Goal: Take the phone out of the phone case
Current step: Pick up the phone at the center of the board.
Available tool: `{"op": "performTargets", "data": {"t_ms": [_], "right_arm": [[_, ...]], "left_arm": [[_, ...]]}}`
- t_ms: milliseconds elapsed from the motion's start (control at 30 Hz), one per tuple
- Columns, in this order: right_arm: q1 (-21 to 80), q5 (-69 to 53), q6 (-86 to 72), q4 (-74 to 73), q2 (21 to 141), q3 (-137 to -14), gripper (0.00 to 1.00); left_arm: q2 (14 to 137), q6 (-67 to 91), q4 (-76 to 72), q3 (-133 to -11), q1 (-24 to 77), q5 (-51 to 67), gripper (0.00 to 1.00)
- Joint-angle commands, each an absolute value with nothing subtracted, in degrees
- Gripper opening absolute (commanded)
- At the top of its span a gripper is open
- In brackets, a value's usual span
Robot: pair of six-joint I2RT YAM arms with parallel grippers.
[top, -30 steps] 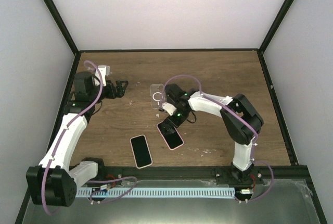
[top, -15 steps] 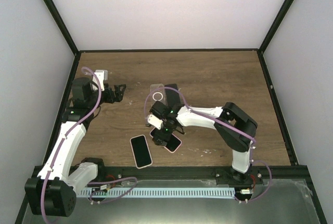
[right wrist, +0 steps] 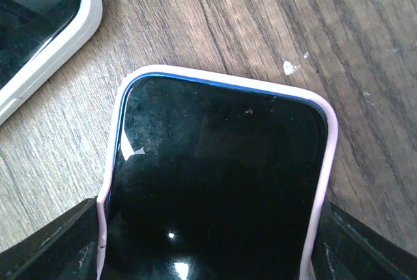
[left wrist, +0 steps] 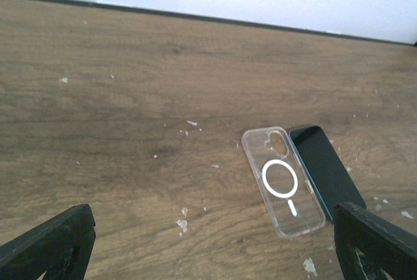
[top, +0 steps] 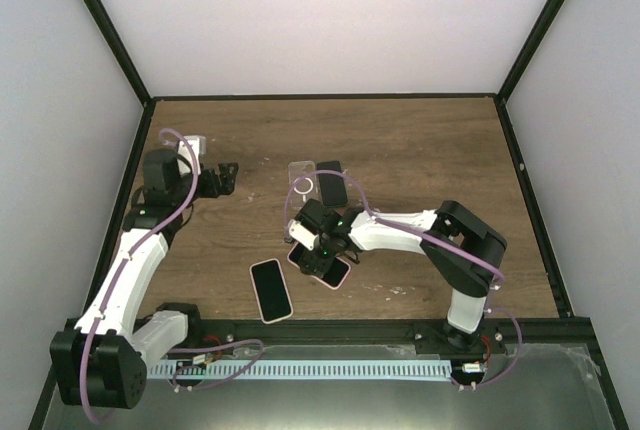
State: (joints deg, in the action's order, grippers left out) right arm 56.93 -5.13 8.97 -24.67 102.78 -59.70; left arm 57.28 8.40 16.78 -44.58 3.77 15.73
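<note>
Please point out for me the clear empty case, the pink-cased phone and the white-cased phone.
clear empty case (left wrist: 283,181), left wrist view, inside its white ring.
pink-cased phone (right wrist: 215,182), right wrist view, middle of the screen.
white-cased phone (top: 270,290), top external view, middle of the screen.

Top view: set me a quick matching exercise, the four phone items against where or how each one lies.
1 clear case
2 bare dark phone
3 pink-cased phone
4 white-cased phone

a nearest the arm bases, screen up
b empty, ring mark showing
c between the jaws of the right gripper
d lying right beside the empty case

Pairs: 1-b, 2-d, 3-c, 4-a
</note>
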Motion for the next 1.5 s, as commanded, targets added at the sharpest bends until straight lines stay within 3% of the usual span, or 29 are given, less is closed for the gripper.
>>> {"op": "performTargets", "data": {"t_ms": [0, 233, 500, 700, 900, 1467], "right_arm": [[54.3, -0.1, 11.0, -31.9, 103.3, -57.8, 0.60], [53.7, 1.8, 11.5, -27.6, 99.2, -59.1, 0.40], [53.6, 3.7, 10.8, -23.9, 94.0, -59.1, 0.37], [53.6, 3.9, 10.9, -22.5, 92.8, -60.6, 0.37], [53.6, 3.4, 10.4, -21.9, 92.8, -62.1, 0.37], [53.6, 1.7, 8.4, -23.1, 93.4, -66.6, 0.36]], "left_arm": [[58.7, 6.9, 18.6, -46.4, 3.5, 18.9, 1.00], [66.7, 6.0, 25.0, -50.2, 3.5, 27.9, 0.96], [73.4, 5.9, 26.8, -49.8, 5.5, 44.5, 0.80], [79.0, 9.9, 25.5, -48.3, 8.9, 53.0, 0.74], [82.4, 12.4, 23.0, -47.2, 13.6, 54.7, 0.71], [92.6, 12.2, 23.1, -50.5, 18.3, 58.4, 0.50]]}}
